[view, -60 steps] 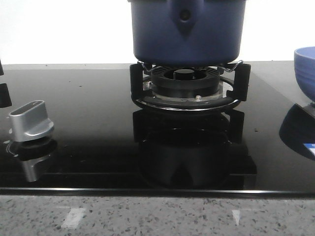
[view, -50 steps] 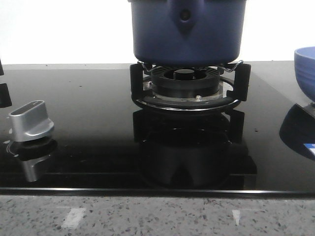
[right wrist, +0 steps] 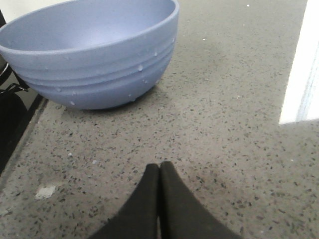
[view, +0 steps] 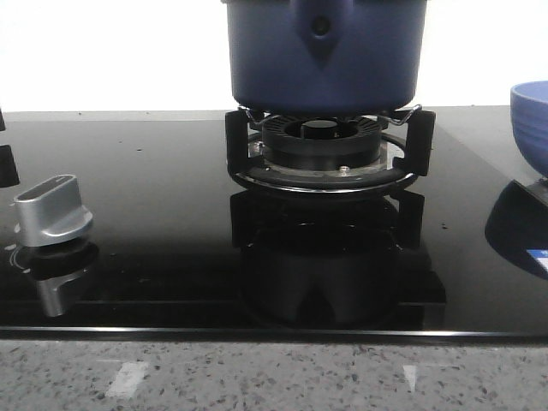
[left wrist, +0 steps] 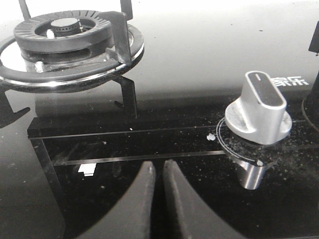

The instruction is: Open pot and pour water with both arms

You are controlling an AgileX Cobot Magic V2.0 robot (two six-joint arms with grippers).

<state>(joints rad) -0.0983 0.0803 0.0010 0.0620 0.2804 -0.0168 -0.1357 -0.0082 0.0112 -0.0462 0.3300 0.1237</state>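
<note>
The dark navy pot (view: pixel 325 56) stands on the burner stand (view: pixel 324 152) at the back centre of the front view. Its pointed handle bracket with a round rivet (view: pixel 321 27) faces me, and its top is cut off by the frame. Neither gripper shows in the front view. My left gripper (left wrist: pixel 158 167) is shut and empty, low over the black glass hob (left wrist: pixel 124 199), to one side of a silver knob (left wrist: pixel 259 112). My right gripper (right wrist: pixel 159 167) is shut and empty over the speckled grey counter (right wrist: pixel 239 124), short of the light-blue bowl (right wrist: pixel 94 55).
The silver knob (view: pixel 53 210) sits at the hob's left, and the light-blue bowl (view: pixel 533 124) is at the right edge. A bare burner with a metal ring (left wrist: pixel 65 35) shows in the left wrist view. A grey speckled counter strip (view: pixel 274 377) runs along the front.
</note>
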